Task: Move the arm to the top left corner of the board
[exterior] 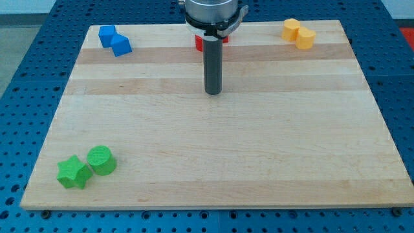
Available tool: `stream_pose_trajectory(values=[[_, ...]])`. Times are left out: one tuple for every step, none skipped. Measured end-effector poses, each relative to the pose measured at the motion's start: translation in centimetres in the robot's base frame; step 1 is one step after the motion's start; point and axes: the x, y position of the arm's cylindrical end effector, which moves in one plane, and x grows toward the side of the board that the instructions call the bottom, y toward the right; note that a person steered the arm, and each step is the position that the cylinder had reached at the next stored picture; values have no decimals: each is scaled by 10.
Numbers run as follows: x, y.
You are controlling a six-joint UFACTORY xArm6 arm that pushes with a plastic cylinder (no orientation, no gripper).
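Note:
My tip (213, 92) rests on the wooden board (213, 155) at the upper middle. Two blue blocks (114, 40) sit side by side near the board's top left corner, well to the left of the tip. A red block (200, 44) lies just behind the rod, mostly hidden by it. Two yellow blocks (298, 33) touch each other at the top right. A green star block (72, 173) and a green cylinder (101, 160) sit together at the bottom left.
The board lies on a blue perforated table (26, 77). The arm's metal collar (213, 14) hangs over the board's top edge.

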Motion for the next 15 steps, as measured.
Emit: stream_pose_trajectory(values=[[0, 0], [0, 0], [0, 0], [-6, 0], [-16, 0], [-35, 0], [-50, 0], [-63, 4], [-91, 28], [-97, 37], [-96, 21], [-96, -38], [-98, -86], [-111, -111], [-123, -114]])
